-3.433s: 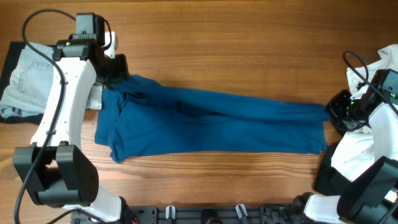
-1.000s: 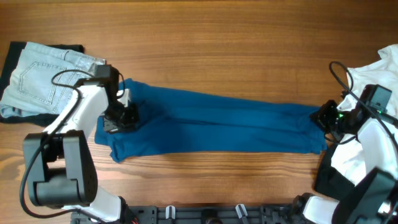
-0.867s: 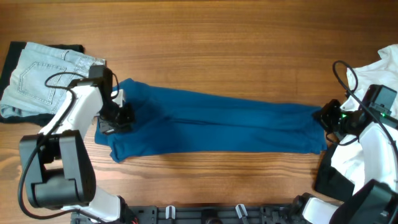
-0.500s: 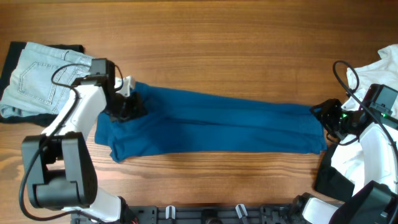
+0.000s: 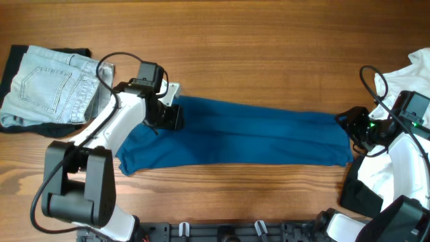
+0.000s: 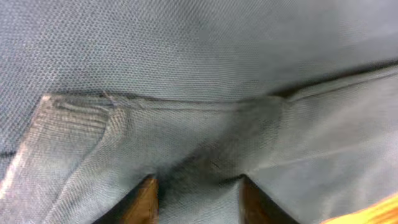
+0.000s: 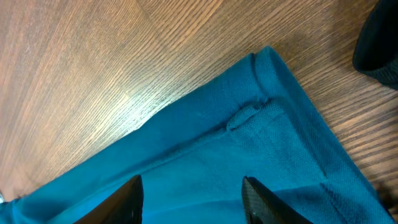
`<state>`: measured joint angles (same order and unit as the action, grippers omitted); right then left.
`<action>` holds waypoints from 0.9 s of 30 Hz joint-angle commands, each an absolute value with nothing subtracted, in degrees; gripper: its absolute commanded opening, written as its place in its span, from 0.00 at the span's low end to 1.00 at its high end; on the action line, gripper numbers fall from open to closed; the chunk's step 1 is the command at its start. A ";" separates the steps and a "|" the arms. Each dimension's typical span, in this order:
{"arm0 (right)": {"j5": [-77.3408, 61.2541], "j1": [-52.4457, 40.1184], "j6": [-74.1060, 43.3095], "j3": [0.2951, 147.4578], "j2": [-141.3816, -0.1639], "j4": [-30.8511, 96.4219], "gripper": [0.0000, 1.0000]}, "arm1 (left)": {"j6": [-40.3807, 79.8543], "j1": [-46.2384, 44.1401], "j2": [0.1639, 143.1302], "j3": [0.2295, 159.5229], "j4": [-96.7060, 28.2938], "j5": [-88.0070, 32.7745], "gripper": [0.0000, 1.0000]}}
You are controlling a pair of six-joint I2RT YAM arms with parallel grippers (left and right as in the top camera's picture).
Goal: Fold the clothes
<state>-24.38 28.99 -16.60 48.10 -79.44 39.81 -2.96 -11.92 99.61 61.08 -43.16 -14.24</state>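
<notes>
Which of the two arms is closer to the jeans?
Left. The left gripper sits on the blue shirt near the jeans; the right gripper is at the shirt's far end.

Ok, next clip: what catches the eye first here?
A long blue shirt lies stretched across the middle, the left gripper open over its left end and the right gripper open over its right end. Pale jeans sit far left, white fabric far right.
</notes>
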 commanded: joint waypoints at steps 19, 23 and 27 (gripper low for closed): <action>-23.97 29.28 -16.51 49.17 -78.91 39.72 0.52 | 0.47 -4.97 103.79 66.72 -39.66 -11.00 0.54; -23.97 29.28 -16.53 49.17 -78.91 39.88 0.52 | 0.47 -5.02 105.23 66.70 -40.40 -14.04 0.53; -23.97 29.28 -16.51 49.17 -78.91 39.88 0.52 | 0.47 -5.02 104.90 66.78 -41.87 -16.53 0.12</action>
